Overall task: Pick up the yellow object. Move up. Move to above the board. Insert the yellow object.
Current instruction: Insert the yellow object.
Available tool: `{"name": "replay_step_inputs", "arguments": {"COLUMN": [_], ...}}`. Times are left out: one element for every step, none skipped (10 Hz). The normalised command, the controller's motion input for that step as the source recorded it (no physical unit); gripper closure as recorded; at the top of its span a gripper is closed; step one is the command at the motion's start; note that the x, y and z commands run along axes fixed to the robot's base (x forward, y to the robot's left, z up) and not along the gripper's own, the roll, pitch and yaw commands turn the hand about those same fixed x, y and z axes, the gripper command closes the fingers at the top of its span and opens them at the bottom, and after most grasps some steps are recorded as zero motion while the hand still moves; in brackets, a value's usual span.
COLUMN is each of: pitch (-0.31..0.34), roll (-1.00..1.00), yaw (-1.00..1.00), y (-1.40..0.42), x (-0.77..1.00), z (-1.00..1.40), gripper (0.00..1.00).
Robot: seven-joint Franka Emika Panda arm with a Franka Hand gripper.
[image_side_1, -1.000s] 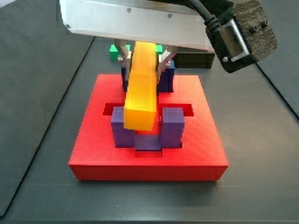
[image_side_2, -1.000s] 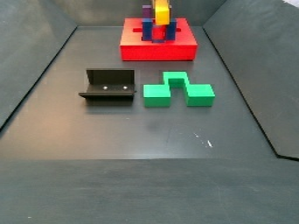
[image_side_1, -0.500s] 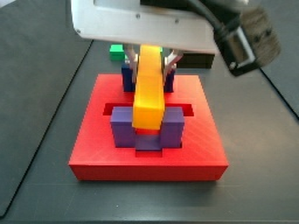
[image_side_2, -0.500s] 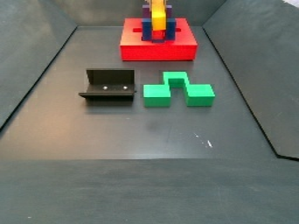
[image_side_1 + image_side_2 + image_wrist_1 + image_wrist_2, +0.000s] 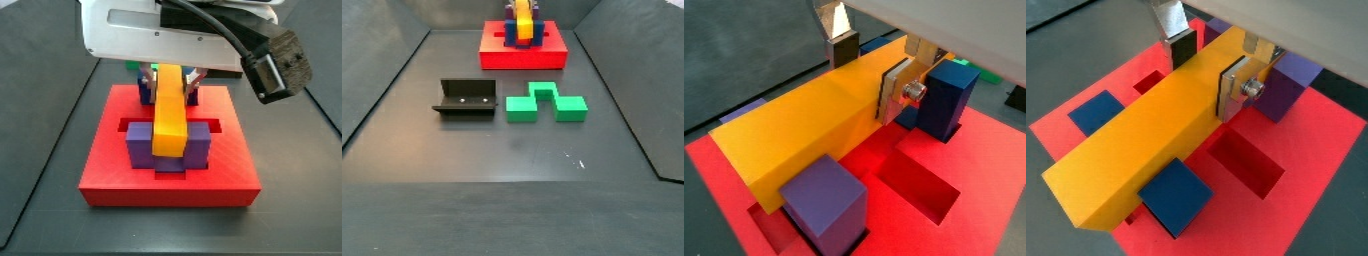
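Your gripper (image 5: 869,72) sits right over the board (image 5: 227,170), and it is clamped on the yellow object (image 5: 804,140). In both wrist views you can see one silver finger (image 5: 1236,85) pressed flat on one long side of the bar and the other finger (image 5: 1177,40) on the far side. The fingers hold the bar near its middle, so the bar sticks out on both sides of them.

Look at a side view and you see the yellow object (image 5: 170,112) lying between the purple posts (image 5: 197,148) at the front of the board. Its front end sits in the gap between them, and its back end goes up under the gripper (image 5: 171,74). The bar looks a little tilted, with the back end higher, but you cannot tell if it touches the red floor of the board.

In a wrist view a purple post (image 5: 823,198) stands just beside one end of the bar, and a blue post (image 5: 950,97) stands just beside the finger. Square holes show in the red board (image 5: 1313,200) next to the bar.

In a side view the board (image 5: 524,57) is far at the back, with the yellow object (image 5: 521,20) on top. Nearer to you, well apart from the board, lie the fixture (image 5: 465,98) and a green zigzag block (image 5: 547,103), side by side.
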Motion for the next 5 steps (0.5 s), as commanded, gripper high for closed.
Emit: {"name": "replay_step_inputs", "arguments": {"pitch": [0.0, 0.0, 0.0, 0.017, 0.0], "roll": [0.15, 0.06, 0.16, 0.2, 0.13], "yaw": [0.26, 0.12, 0.03, 0.0, 0.0], "y": [-0.14, 0.0, 0.0, 0.0, 0.0], "x": [0.05, 0.09, 0.08, 0.14, 0.15], "z": [-0.13, -0.17, -0.24, -0.27, -0.28], "gripper": [1.0, 1.0, 1.0, 1.0, 1.0]}}
